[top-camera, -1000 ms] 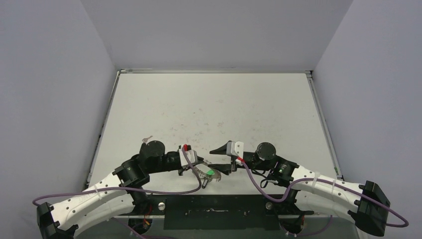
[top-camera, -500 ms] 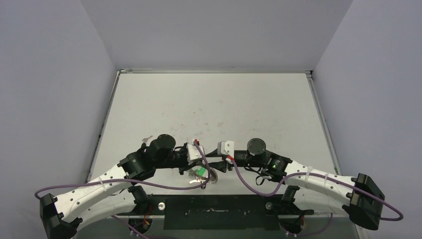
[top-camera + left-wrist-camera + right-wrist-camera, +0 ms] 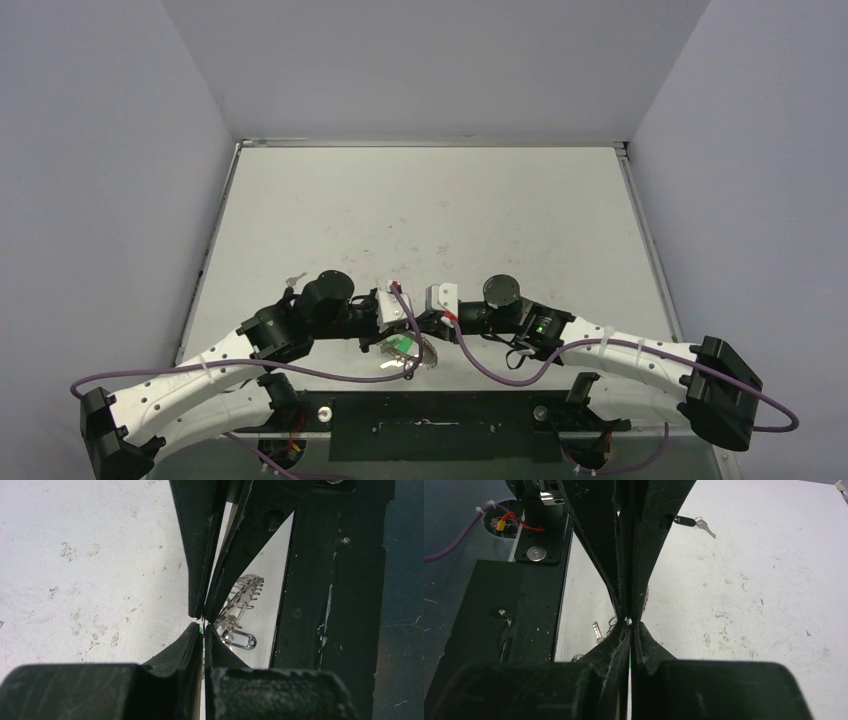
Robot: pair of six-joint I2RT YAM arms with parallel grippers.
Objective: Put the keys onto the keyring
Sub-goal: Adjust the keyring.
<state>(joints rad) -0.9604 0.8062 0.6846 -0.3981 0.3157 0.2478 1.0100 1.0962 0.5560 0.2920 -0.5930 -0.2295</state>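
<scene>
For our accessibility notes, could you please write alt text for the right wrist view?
The right pincer, shut, meets the left pincer tip to tip above the near edge of the white table, a sliver of green showing in the seam between its fingers. A silver key with a black tag lies apart on the table at upper right.

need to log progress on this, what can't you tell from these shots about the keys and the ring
1. What the shut jaws pinch: both wrist views show only a green sliver between them.
2. Whether the green key is on the keyring: top view too small, left wrist view blocked by the jaws.
3. Silver key: right wrist view, one end hidden behind the jaws.
</scene>
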